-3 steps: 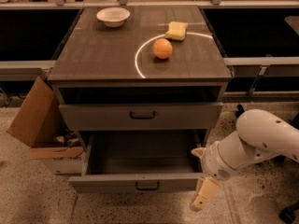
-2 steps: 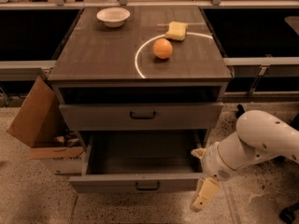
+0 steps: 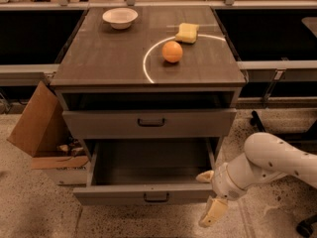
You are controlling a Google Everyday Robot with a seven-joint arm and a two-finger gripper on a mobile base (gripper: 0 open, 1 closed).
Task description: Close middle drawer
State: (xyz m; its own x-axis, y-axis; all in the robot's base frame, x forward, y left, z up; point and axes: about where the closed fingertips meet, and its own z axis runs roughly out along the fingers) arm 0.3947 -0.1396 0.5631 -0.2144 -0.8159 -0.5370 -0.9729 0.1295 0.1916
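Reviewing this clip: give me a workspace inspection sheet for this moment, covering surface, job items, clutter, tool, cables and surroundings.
Surface: the cabinet top holds a white bowl, an orange and a yellow sponge; a pale arc curves past the orange.
Job's things: the middle drawer is pulled far out and looks empty. The top drawer above it stands slightly out.
Clutter: an open cardboard box sits on the floor, left of the cabinet.
Tool: the tool is open, at the middle drawer's right front corner; contact cannot be judged.
Cables: nothing seen.
Surroundings: speckled floor, dark shelving on both sides.
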